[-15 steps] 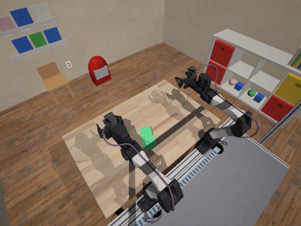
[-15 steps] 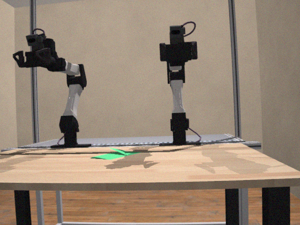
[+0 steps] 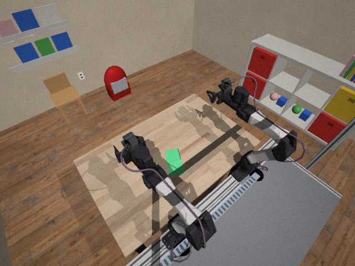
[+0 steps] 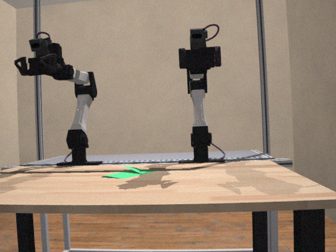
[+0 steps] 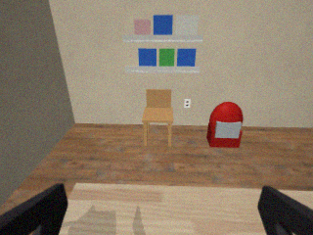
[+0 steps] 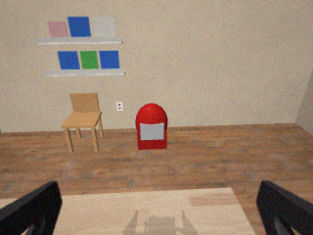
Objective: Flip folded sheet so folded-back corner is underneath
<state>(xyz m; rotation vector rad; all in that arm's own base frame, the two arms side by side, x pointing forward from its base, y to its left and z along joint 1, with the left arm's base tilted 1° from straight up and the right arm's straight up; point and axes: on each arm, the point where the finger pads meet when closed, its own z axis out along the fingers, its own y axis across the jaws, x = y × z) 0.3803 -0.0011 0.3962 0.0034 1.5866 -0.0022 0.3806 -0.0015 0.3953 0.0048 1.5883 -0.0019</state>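
Folded sheet on table, raised flap; both jaws wide

Counted: one green sheet (image 3: 172, 155) (image 4: 119, 175), one wooden table (image 3: 160, 126) (image 4: 163, 207) (image 5: 147, 193) (image 6: 161, 198) and two grippers. The left gripper (image 3: 121, 148) (image 4: 200, 57) (image 5: 161, 194) and the right gripper (image 3: 214, 94) (image 4: 35, 65) (image 6: 158, 190) both stood with jaws wide and nothing between them, raised above the table's level.

The sheet rested on the tabletop. In the top view its long axis ran roughly from 12 to 6 o'clock, the upper end leaning slightly towards 11. One crease line crossed it and a slanted line lay just below. In the exterior view one pointed flap (image 4: 133, 169) stood up off the rest, its tip towards 10 o'clock; that fold was not shut.

The sheet lay inside all table edges. In the top view the left gripper appeared between 9 and 10 o'clock of it and the right gripper near 1 o'clock. Bare wood showed around the sheet, with open room above it and neither gripper touching it. Shadows fell across its lower end.
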